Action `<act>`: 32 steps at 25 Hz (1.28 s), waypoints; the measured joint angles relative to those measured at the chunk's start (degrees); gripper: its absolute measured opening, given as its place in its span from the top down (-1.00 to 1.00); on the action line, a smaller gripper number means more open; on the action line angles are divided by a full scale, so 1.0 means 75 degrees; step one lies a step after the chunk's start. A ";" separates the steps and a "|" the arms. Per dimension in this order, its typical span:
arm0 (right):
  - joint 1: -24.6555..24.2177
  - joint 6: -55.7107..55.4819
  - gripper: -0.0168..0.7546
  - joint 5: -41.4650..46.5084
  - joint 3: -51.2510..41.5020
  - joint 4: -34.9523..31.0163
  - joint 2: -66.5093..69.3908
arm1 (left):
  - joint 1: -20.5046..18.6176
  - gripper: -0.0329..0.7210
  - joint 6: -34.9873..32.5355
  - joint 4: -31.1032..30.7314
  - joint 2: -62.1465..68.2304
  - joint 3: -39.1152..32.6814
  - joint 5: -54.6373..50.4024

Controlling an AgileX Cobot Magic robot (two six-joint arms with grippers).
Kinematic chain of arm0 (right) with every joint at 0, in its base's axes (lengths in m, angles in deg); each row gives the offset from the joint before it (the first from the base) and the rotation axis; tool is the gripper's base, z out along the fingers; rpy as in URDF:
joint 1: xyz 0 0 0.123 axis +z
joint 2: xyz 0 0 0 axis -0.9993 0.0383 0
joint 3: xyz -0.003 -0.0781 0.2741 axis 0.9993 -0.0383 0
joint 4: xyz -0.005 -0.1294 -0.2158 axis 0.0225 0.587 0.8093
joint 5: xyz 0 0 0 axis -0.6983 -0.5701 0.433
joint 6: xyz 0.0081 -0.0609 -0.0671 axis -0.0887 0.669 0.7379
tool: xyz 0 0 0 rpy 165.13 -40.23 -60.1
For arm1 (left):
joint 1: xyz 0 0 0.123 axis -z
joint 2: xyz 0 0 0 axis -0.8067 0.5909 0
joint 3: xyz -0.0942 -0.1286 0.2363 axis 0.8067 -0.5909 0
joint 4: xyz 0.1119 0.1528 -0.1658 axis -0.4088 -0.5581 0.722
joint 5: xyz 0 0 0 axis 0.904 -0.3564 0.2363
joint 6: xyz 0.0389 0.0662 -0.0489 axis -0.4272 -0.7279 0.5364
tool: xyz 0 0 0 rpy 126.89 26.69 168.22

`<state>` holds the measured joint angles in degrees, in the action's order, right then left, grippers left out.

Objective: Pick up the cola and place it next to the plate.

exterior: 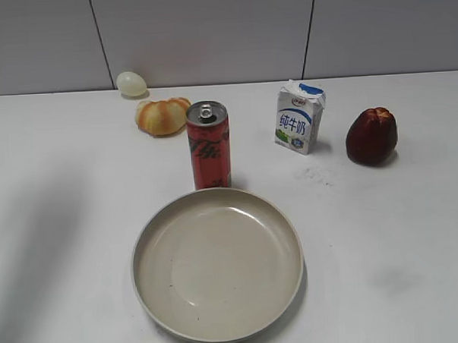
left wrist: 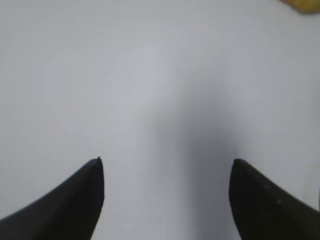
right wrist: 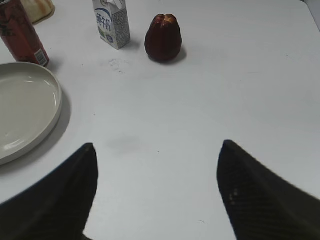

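The cola (exterior: pixel 208 145), a tall slim red can with a silver top, stands upright just behind the far rim of the cream plate (exterior: pixel 166 296), very close to it. The right wrist view shows the cola (right wrist: pixel 21 35) at the top left and the plate (right wrist: pixel 47 117) at the left edge. My right gripper (right wrist: pixel 157 147) is open and empty over bare table, to the right of the plate. My left gripper (left wrist: pixel 166 161) is open and empty over bare white table. Only a dark part of the left gripper shows in the exterior view, at the top left edge.
A white-and-blue milk carton (exterior: pixel 299 117) and a dark red fruit (exterior: pixel 372 136) stand at the back right. An orange bread-like item (exterior: pixel 162 116) and a pale egg-shaped object (exterior: pixel 131 83) lie at the back left. A tiled wall (exterior: pixel 207 28) closes the back.
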<state>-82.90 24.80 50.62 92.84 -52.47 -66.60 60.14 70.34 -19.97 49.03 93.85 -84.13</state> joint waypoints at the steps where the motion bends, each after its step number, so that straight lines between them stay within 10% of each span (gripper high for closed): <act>1: 0.0000 0.0000 -0.58 0.0000 0.0000 0.0000 0.0000 | 0.0000 -0.66 0.0000 0.0000 -0.0276 -0.0346 0.0000; 18: 0.0000 0.0000 -0.58 0.0000 0.0000 0.0000 0.0000 | 0.0000 -0.65 0.0000 0.0000 -0.5964 -0.6692 0.0376; 32: 0.0000 0.0000 -0.58 0.0000 0.0000 0.0000 0.0000 | 0.0000 -0.64 0.0000 0.0000 -1.0322 -0.8194 0.1305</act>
<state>-82.90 24.80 50.62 92.84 -52.47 -66.60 60.14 70.34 -19.97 -28.38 32.40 -74.34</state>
